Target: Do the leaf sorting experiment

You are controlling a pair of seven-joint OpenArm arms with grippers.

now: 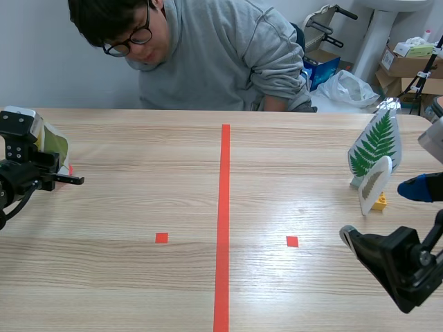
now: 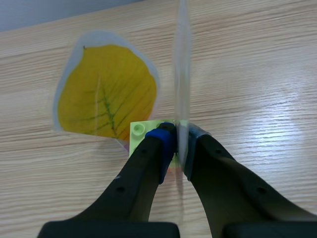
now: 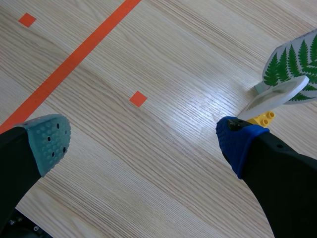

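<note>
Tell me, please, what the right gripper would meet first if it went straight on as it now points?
Probably the bare table: only wood shows between the open jaws of the right gripper. The fern card and the pale card on the yellow block stand beside its blue pad, though depth is uncertain.

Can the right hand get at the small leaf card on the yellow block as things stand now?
Probably yes. The right hand is open, and the small leaf card on its yellow block stands just ahead of the blue-padded finger, with nothing between them.
</note>
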